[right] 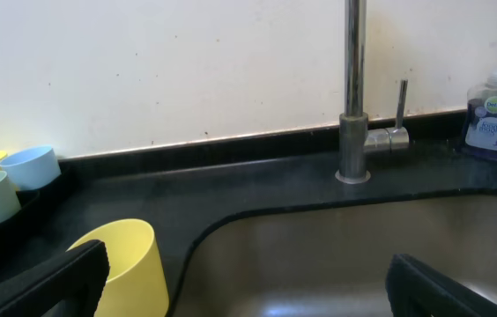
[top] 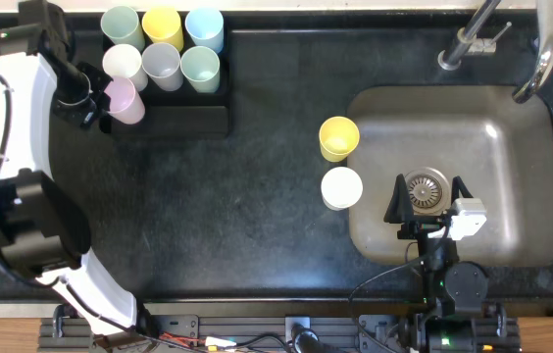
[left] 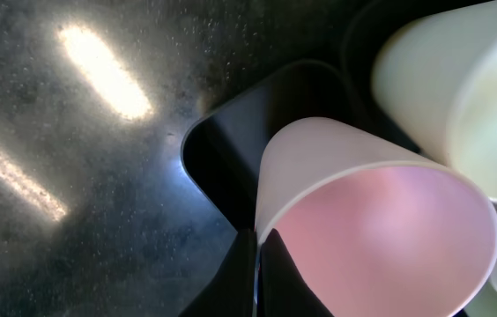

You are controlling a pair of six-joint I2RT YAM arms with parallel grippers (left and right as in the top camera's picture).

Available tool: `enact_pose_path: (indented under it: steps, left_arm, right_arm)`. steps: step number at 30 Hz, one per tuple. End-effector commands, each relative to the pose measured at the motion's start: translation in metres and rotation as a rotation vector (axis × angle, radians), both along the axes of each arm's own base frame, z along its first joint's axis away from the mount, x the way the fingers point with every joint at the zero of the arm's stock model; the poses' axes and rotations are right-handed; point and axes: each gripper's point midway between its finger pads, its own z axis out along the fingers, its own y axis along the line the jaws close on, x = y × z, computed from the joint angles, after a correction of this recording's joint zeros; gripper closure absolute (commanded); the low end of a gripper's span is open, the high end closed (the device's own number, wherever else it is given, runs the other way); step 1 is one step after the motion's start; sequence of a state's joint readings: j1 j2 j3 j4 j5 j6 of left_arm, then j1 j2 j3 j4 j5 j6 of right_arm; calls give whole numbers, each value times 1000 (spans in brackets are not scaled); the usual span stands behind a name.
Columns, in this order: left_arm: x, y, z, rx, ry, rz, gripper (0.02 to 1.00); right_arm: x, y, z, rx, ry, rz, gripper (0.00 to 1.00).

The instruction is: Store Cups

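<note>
pink cup (top: pixel 125 101) at tray (top: pixel 186 120) edge, apparently gripped

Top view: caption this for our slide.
Left gripper holds a pink cup at the black rack; yellow cup and white cup stand beside the sink.

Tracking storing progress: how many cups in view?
9. Six cups stand in the black tray; the left gripper holds a pink cup at its corner. A yellow cup and a white cup stand on the counter by the sink. None looks hidden.

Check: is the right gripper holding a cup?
No: the right gripper hangs open and empty over the sink, apart from the yellow cup.
</note>
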State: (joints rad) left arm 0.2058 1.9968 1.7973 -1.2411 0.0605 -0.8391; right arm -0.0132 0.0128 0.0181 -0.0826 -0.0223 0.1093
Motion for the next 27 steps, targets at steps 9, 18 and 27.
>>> enact_pose_path:
  steps: [9, 18, 27]
  left_arm:
    - [3, 5, -19, -15, 39, 20, 465]
    - [4, 0, -14, -17, 26, 9, 20]
    - [19, -105, 72, 31, -235, -256, 20]
  right_arm:
    - [0, 0, -3, 7, 0, 3, 3]
    - [0, 0, -3, 7, 0, 3, 3]
    - [0, 0, -3, 7, 0, 3, 3]
